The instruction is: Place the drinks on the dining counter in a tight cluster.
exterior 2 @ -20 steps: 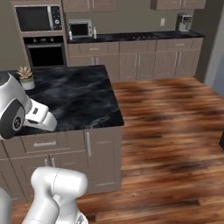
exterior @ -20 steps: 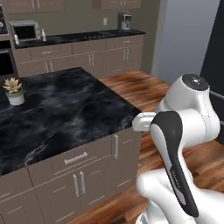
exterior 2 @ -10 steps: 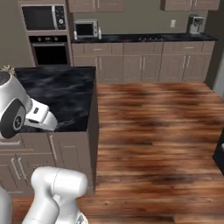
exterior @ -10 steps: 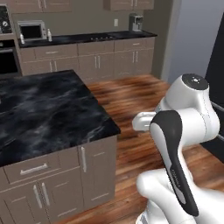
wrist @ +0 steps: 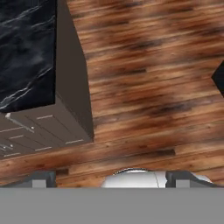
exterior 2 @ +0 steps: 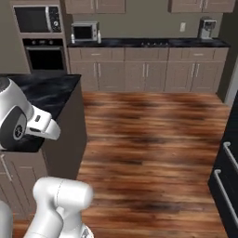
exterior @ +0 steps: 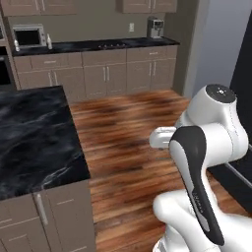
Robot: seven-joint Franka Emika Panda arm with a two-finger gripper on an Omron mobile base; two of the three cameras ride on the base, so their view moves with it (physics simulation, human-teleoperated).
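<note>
We see a kitchen with a wooden floor [exterior 2: 153,135] that takes the middle of both base views; at twelve o'clock, along the far wall, runs a narrow black counter [exterior 2: 148,43] on brown cabinets [exterior 2: 144,74]; on it stand a small microwave [exterior 2: 84,31] and, toward one o'clock, a coffee machine [exterior 2: 206,28]; a built-in oven [exterior 2: 45,56] with a second microwave [exterior 2: 37,18] above it is at eleven o'clock in the right base view; a dark appliance with long handles [exterior 2: 225,181] is at four o'clock there. The black marble island [exterior: 34,138] with white veins lies at nine o'clock in the left base view; its top is dark and glossy and it rests on grey-brown drawers [wrist: 43,127]. In the hand view the same slab is at ten o'clock and the floor is below the hand. The gripper [wrist: 111,178] has its two dark fingertips [wrist: 41,178] far apart at the bottom edge, so the claw stands wide open and holds nothing between them; it hangs over bare floor, beside the island's corner. Of the drinks and the dining counter with stools we cannot tell where they are.
</note>
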